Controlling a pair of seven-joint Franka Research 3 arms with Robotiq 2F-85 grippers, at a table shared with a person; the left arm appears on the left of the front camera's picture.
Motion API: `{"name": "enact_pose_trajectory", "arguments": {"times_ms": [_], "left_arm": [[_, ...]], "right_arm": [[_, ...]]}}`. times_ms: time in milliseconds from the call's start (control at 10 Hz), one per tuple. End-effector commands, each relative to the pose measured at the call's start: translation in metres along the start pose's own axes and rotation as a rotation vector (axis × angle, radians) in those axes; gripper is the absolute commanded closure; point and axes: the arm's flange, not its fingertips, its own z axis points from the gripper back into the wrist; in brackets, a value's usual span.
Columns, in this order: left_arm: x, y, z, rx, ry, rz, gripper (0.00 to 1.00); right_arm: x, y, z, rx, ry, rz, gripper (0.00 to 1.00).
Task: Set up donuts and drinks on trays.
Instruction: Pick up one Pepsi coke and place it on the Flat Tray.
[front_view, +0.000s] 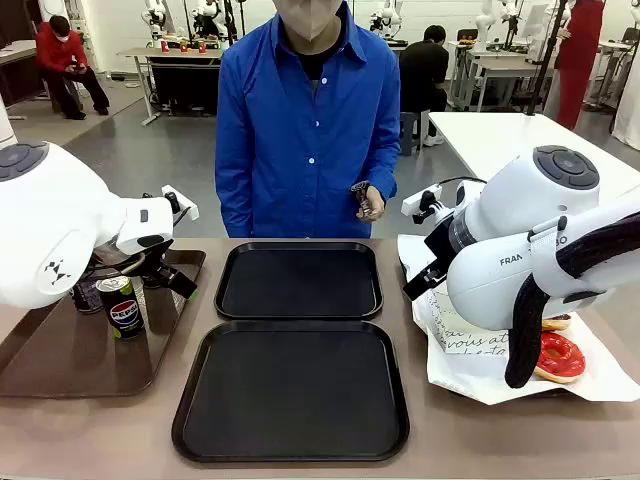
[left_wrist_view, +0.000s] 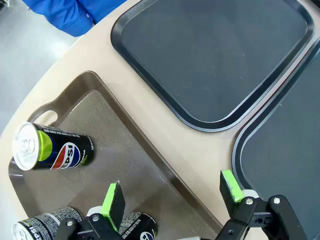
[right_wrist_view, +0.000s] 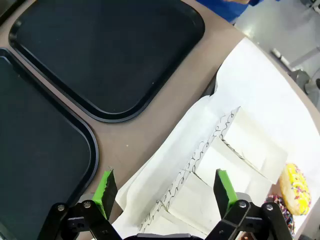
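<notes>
L gripper wide open, holds nothing, above the long brown plastic tray, where small dark Pepsi cans stand upright. R gripper also wide open & empty, above small white paper boxes w/ black script on the white paper sheet. Red-iced ring donut lies on this sheet. Two black square plastic trays lie in the middle of the beige worktop, between brown tray & sheet

Two black trays; one brown tray; three cans; at least two donuts.
</notes>
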Motion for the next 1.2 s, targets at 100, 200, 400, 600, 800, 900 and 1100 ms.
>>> {"name": "enact_pose_trajectory", "arguments": {"times_ms": [100,200,400,600,800,900,1100], "left_arm": [[0.0,-0.0001,0.0,0.0,0.0,0.0,0.0],[0.0,-0.0001,0.0,0.0,0.0,0.0,0.0],[0.0,-0.0001,0.0,0.0,0.0,0.0,0.0],[0.0,-0.0001,0.0,0.0,0.0,0.0,0.0],[0.0,-0.0001,0.0,0.0,0.0,0.0,0.0],[0.0,-0.0001,0.0,0.0,0.0,0.0,0.0],[0.0,-0.0001,0.0,0.0,0.0,0.0,0.0]], "right_arm": [[0.0,0.0,0.0,0.0,0.0,0.0,0.0],[0.0,0.0,0.0,0.0,0.0,0.0,0.0],[0.0,0.0,0.0,0.0,0.0,0.0,0.0],[0.0,0.0,0.0,0.0,0.0,0.0,0.0],[0.0,0.0,0.0,0.0,0.0,0.0,0.0],[0.0,0.0,0.0,0.0,0.0,0.0,0.0],[0.0,0.0,0.0,0.0,0.0,0.0,0.0]]}}
